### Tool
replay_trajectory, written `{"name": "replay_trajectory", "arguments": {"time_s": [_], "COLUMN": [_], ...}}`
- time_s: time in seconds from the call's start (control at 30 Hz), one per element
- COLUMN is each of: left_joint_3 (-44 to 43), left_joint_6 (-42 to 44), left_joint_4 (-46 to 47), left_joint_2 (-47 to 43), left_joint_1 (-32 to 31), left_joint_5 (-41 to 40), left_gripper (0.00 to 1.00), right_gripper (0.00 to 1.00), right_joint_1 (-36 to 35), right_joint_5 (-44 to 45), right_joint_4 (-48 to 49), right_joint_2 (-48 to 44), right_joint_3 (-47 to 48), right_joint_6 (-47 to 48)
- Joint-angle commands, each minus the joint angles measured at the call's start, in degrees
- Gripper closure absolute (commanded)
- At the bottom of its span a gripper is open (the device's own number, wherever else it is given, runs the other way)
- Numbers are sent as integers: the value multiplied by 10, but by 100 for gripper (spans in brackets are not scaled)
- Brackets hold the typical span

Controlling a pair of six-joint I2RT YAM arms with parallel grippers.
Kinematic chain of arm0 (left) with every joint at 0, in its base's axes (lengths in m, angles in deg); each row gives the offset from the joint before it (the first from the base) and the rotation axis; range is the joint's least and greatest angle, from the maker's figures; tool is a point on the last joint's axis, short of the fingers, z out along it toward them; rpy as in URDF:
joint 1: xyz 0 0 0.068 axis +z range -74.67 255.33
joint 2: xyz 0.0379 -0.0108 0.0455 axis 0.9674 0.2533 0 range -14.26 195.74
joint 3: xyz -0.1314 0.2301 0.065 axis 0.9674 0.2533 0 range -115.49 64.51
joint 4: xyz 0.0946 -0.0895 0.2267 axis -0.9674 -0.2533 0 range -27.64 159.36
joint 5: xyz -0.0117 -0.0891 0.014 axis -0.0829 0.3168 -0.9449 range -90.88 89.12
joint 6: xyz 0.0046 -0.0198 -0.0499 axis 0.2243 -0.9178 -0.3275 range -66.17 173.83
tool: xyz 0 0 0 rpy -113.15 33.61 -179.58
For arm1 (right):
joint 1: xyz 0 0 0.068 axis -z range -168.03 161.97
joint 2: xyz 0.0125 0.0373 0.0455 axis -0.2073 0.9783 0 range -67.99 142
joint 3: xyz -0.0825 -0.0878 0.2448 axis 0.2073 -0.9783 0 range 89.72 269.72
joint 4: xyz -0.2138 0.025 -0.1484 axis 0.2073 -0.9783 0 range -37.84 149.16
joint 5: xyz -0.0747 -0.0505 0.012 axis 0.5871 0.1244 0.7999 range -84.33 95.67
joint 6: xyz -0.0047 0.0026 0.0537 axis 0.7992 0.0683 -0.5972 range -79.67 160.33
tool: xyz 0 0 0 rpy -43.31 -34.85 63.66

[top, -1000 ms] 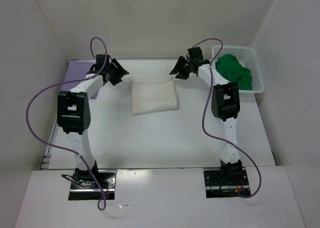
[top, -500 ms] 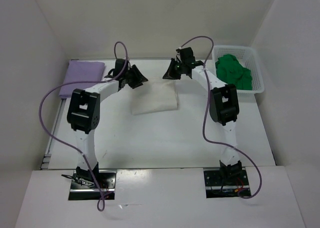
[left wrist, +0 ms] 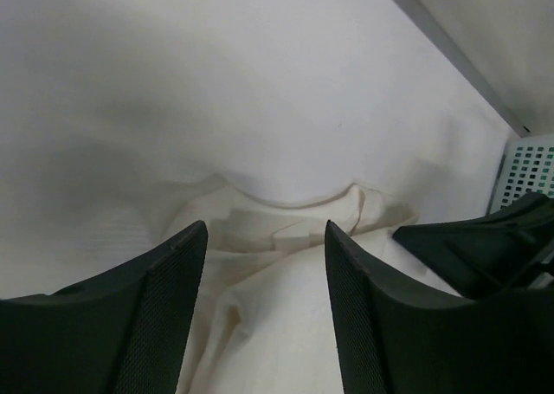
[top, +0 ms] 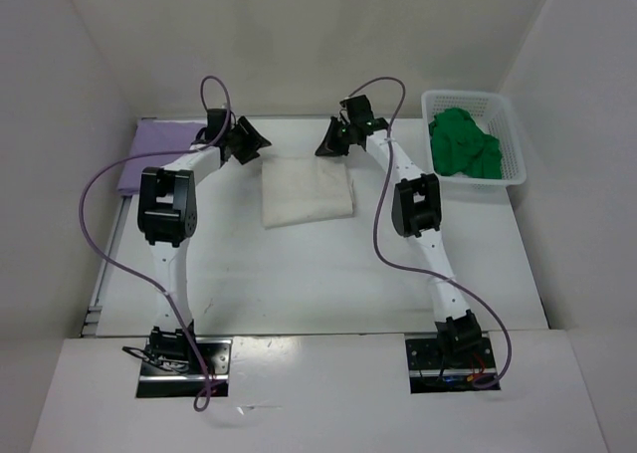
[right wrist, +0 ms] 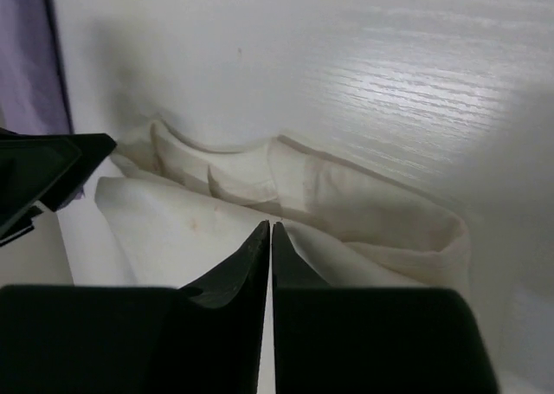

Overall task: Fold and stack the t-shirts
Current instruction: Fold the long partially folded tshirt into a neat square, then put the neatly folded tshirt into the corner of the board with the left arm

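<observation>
A folded cream-white t-shirt [top: 307,194] lies mid-table. My left gripper [top: 249,142] hovers open at its far left corner; in the left wrist view the gripper [left wrist: 264,234] has cream cloth [left wrist: 286,316] below and between its spread fingers, untouched. My right gripper [top: 333,139] hangs at the far right corner, shut. In the right wrist view its tips [right wrist: 270,228] meet just above the cream t-shirt [right wrist: 173,229], with no cloth seen between them. A folded lavender t-shirt [top: 149,146] lies at the far left. A crumpled green t-shirt [top: 464,144] fills the basket.
The white lattice basket [top: 514,170] stands at the back right corner, also showing in the left wrist view as a perforated wall [left wrist: 526,164]. White walls enclose the table on three sides. Purple cables loop over both arms.
The right gripper has closed and shifted left toward the cream shirt's far corner. The left gripper swung right from near the lavender shirt to over the cream shirt, then drew back slightly left.
</observation>
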Motion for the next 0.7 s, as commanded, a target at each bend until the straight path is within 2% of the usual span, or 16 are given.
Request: {"name": "replay_trajectory", "arguments": {"time_s": [0.0, 0.1, 0.13, 0.23, 0.27, 0.33, 0.37, 0.4, 0.43, 0.47, 0.53, 0.67], "left_joint_3": [33, 96, 119, 190, 233, 265, 281, 281, 281, 281, 274, 256], "left_joint_6": [-1, 36, 42, 64, 64, 75, 80, 89, 94, 100, 105, 122], "left_joint_4": [26, 12, 5, 5, 5, 5, 5, 5, -2, -2, -2, -9], "left_joint_2": [-53, -121, -136, -191, -200, -214, -214, -202, -194, -173, -150, -98], "left_joint_1": [6, 6, 6, 6, 6, 6, 6, 6, 0, 0, -6, -28], "left_joint_5": [10, 3, 3, -3, -3, -3, 5, 6, 12, 24, 55, 55], "left_gripper": [35, 30, 29, 26, 24, 22, 22, 20, 18, 18, 18, 17], "right_gripper": [90, 77, 69, 59, 57, 53, 51, 49, 46, 44, 44, 44], "right_joint_1": [4, 4, 4, 4, 4, 4, 4, 4, 10, 10, 15, 26], "right_joint_5": [-17, -22, -17, -17, -11, -3, 6, 14, 14, 8, 3, 8], "right_joint_4": [-40, -35, -40, -52, -52, -27, -4, 23, 78, 101, 112, 107], "right_joint_2": [3, -40, -54, -120, -165, -220, -291, -328, -365, -430, -475, -574], "right_joint_3": [61, 60, 60, 35, -4, -69, -165, -219, -322, -366, -452, -571], "right_joint_6": [-3, -3, 2, 24, 32, 45, 52, 47, 42, 42, 42, 58]}}
